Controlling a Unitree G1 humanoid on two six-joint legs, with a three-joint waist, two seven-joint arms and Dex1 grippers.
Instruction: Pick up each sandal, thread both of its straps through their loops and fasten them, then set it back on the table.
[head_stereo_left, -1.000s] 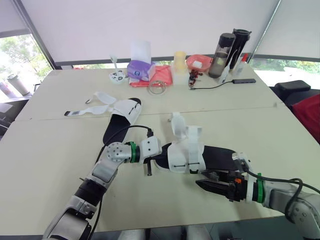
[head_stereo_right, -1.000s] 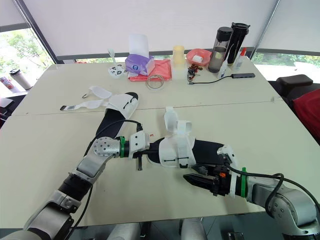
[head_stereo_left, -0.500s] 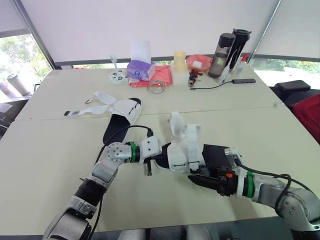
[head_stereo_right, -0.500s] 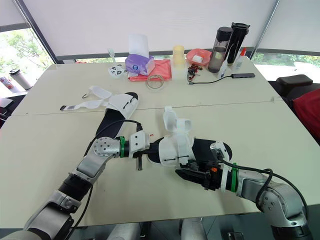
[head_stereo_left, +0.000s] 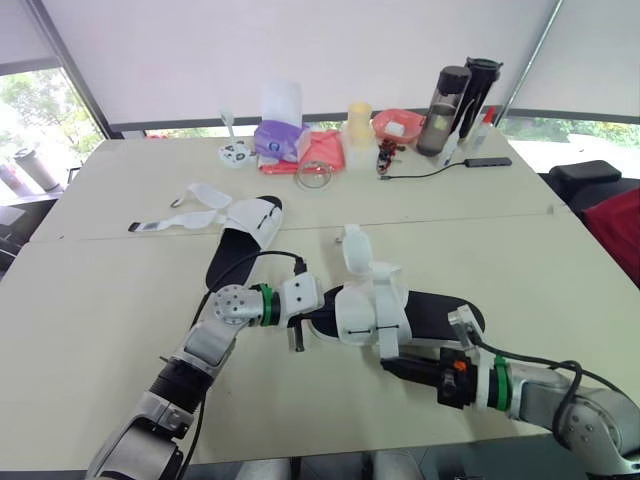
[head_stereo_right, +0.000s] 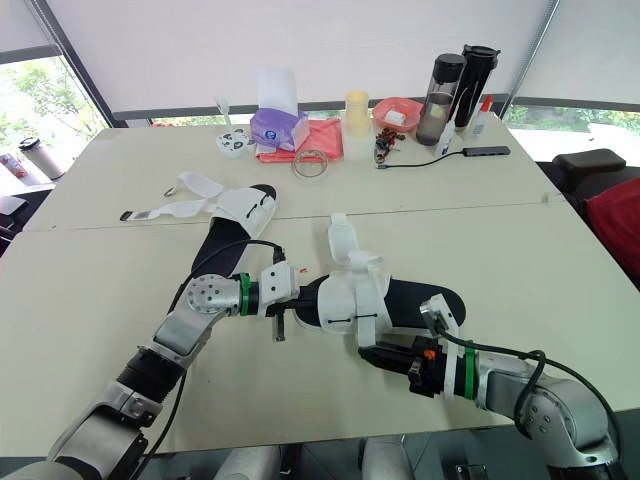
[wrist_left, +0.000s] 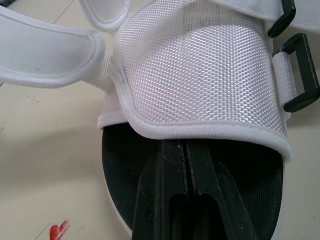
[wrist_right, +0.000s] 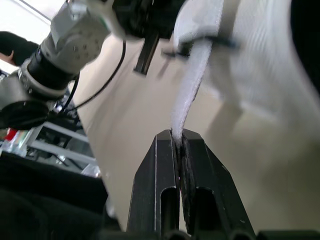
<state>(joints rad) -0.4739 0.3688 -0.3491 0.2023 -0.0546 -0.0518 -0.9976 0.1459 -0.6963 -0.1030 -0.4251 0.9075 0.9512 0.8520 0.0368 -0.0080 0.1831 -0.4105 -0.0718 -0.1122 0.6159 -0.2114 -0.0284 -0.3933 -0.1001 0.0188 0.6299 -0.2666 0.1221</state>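
The right gripper (wrist_right: 177, 144), nearing the sandal (head_stereo_left: 440, 312) mid-table (head_stereo_left: 100, 330) a moment ago, now pinches its white strap (wrist_right: 192, 95) below the black loop, while the left gripper (wrist_left: 186, 150), fingers together, pins the toe, so tightening looks next.

Right gripper (wrist_right: 177, 137) was found with both black fingers pressed together on the end of a white strap (wrist_right: 192, 85). The strap ran from the fingertips up to a black loop (wrist_right: 200, 43) on the white sandal (wrist_right: 260, 65). Left arm (wrist_right: 70, 35) was beyond it, over the beige table (wrist_right: 135, 120)
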